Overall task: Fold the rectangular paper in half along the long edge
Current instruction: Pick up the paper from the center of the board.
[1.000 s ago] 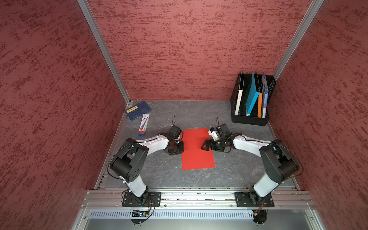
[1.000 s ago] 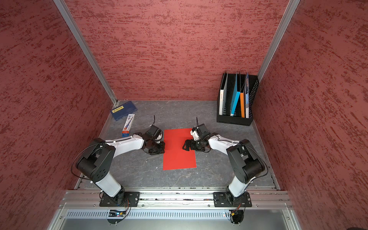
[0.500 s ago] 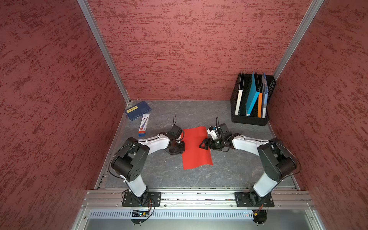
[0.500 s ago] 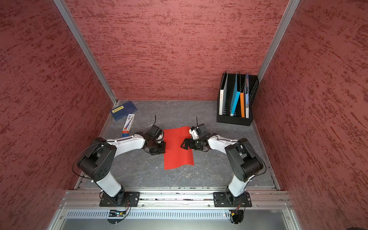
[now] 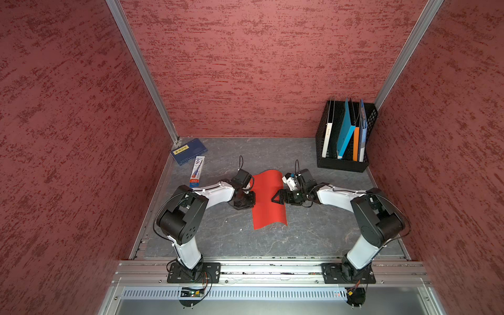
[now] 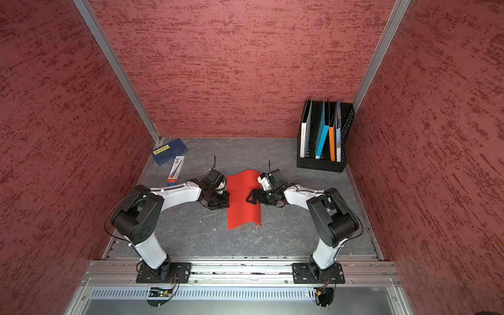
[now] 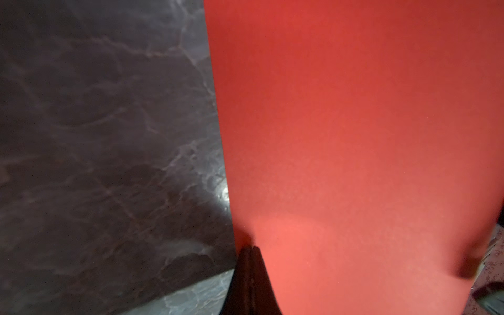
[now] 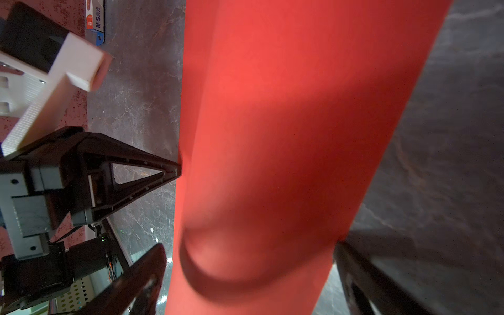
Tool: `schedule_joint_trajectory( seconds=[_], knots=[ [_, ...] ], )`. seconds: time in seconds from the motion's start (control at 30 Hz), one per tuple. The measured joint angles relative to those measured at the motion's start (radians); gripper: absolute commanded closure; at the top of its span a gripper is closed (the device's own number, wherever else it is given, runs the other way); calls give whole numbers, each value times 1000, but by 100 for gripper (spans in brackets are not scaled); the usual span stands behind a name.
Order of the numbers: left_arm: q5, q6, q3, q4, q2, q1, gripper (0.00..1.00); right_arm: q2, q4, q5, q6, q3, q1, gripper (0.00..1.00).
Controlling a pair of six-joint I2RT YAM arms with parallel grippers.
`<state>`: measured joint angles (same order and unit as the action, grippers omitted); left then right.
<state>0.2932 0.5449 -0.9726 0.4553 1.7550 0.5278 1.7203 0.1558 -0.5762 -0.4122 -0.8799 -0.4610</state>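
A: Where's the rectangular paper [image 5: 268,201]?
B: Bowed up between both grippers. The left gripper [image 8: 176,171] is pinched tight on the long edge nearest it; the right gripper [image 8: 249,248] is spread wide, one finger either side of the hump, not clamped on it.
A: Any writing?
B: Behind the left gripper a small red, white and blue carton [image 8: 95,19] reads "M&G". Further behind it, the dark blue book [image 5: 188,150] has a yellow label [image 5: 181,149], print too small to read
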Motion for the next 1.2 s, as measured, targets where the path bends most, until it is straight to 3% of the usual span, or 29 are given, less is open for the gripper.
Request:
schedule_joint_trajectory(
  seconds=[1.2],
  knots=[
    [-2, -3, -98, 1, 77, 1, 100, 125, 2, -32, 1, -143, -35, 1]
  ],
)
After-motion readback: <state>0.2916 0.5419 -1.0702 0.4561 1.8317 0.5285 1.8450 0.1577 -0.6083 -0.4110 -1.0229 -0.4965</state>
